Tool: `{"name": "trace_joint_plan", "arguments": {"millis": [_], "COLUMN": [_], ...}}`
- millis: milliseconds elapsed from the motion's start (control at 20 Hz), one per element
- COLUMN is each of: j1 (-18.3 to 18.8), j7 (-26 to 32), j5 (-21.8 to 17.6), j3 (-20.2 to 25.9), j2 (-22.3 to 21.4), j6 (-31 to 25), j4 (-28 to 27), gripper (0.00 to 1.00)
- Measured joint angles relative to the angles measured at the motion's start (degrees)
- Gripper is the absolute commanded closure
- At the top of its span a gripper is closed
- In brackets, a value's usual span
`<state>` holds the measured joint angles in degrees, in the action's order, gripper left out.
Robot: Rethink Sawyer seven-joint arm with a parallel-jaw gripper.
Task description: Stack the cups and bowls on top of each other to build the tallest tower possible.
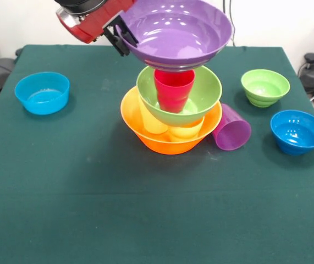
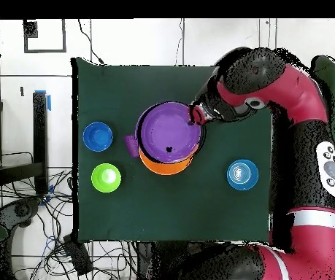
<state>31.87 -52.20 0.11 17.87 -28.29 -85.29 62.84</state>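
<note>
Standing at the centre of the dark green cloth-covered surface [image 1: 91, 209], the tower [image 1: 172, 104] comprises these pieces, bottom to top:

1. Large glossy orange plastic bowl [image 1: 146, 135], upright on the surface; it shows in the overhead view as an orange crescent [image 2: 163, 167].
2. Pale yellow ribbed plastic tumbler [image 1: 152, 124] and yellow-orange ribbed plastic tumbler [image 1: 187, 131], side by side inside the orange bowl.
3. Large glossy lime green plastic bowl [image 1: 206, 91], resting on those two tumblers.
4. Red-pink ribbed plastic tumbler [image 1: 173, 91], inside the green bowl; whether mouth up or mouth down cannot be told.
5. Large glossy purple plastic bowl [image 1: 173, 33], mouth up, at or just above the red-pink tumbler's top, tilted slightly; contact cannot be told.

Gripper [image 1: 121, 34] of the red and black arm [image 1: 85, 19]: clamped on the purple bowl's rim at 9 o'clock in the front view; in the overhead view the gripper [image 2: 197, 114] meets the rim at about 2 o'clock.

Loose items, by clock position from the tower in the front view:
- Purple ribbed plastic tumbler [image 1: 232, 129], on its side at 4 o'clock, touching the orange bowl, mouth facing outward.
- Small lime green plastic bowl [image 1: 265, 87], 3 o'clock, upright.
- Small dark blue plastic bowl [image 1: 298, 131], 4 o'clock, upright, beyond the purple tumbler.
- Small light blue plastic bowl [image 1: 42, 92], 9 o'clock, upright, well apart.
</note>
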Motion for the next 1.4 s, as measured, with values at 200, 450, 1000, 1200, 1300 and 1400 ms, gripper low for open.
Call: {"name": "trace_joint_plan", "arguments": {"millis": [200,450,1000,1200,1300,1400], "j1": [0.1,0.1,0.1,0.1,0.1,0.1], "j7": [0.0,0.0,0.0,0.0,0.0,0.0], "j5": [-0.2,-0.4,-0.4,-0.4,-0.4,-0.4], "j3": [0.0,0.0,0.0,0.0,0.0,0.0], "j2": [0.0,0.1,0.2,0.2,0.2,0.2], "j6": [1.4,4.0,7.9,7.9,7.9,7.9], "j4": [0.4,0.9,3.3,4.1,4.2,4.4], "gripper": [1.00,1.00,1.00,1.00,1.00,1.00]}}
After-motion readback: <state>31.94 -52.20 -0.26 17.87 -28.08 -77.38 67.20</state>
